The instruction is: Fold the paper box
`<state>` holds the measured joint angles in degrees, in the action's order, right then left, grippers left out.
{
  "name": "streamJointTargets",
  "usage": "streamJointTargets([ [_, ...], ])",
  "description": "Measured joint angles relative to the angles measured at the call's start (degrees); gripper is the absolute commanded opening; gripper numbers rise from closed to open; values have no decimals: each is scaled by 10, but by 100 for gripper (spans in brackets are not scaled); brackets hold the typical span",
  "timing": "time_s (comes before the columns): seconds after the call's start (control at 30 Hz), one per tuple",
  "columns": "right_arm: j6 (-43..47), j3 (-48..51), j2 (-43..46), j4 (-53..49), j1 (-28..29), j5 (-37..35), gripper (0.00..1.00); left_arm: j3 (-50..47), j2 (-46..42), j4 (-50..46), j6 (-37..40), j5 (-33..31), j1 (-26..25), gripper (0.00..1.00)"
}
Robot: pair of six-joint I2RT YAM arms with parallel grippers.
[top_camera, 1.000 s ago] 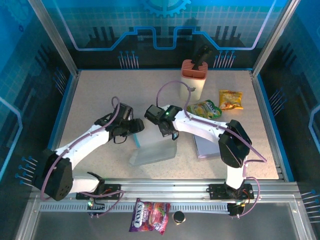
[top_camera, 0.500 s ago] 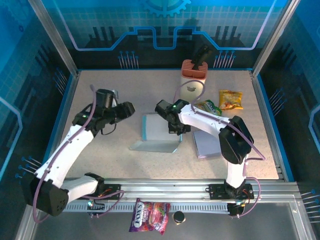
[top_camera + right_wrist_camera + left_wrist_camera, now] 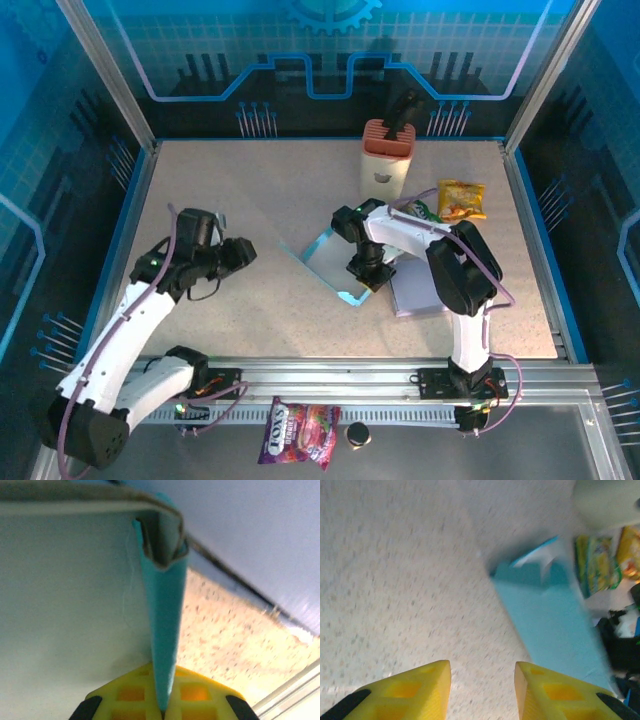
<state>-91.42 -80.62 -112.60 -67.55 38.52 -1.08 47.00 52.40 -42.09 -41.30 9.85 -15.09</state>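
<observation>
The right gripper (image 3: 363,274) is dragging the paper box (image 3: 330,262) rightward, pinching its teal edge (image 3: 163,630) — clear at the wrist; the left gripper (image 3: 482,682) is retreating, agape.

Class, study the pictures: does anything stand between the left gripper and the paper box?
Nothing visible does. Bare table lies between the open left gripper and the paper box. The right gripper pinches one edge of the box on its other side.
</observation>
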Motion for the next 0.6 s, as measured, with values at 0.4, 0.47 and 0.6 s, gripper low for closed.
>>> streamJointTargets([
  [0.4,-141,-15,-47,39,43,112,1,-164,39,189,-155,57,-82,37],
  [0.47,-154,-8,-48,58,54,126,11,-164,60,220,-161,57,-83,37],
  [0.6,-169,-8,-41,83,73,136,31,-164,97,267,-172,57,-83,37],
])
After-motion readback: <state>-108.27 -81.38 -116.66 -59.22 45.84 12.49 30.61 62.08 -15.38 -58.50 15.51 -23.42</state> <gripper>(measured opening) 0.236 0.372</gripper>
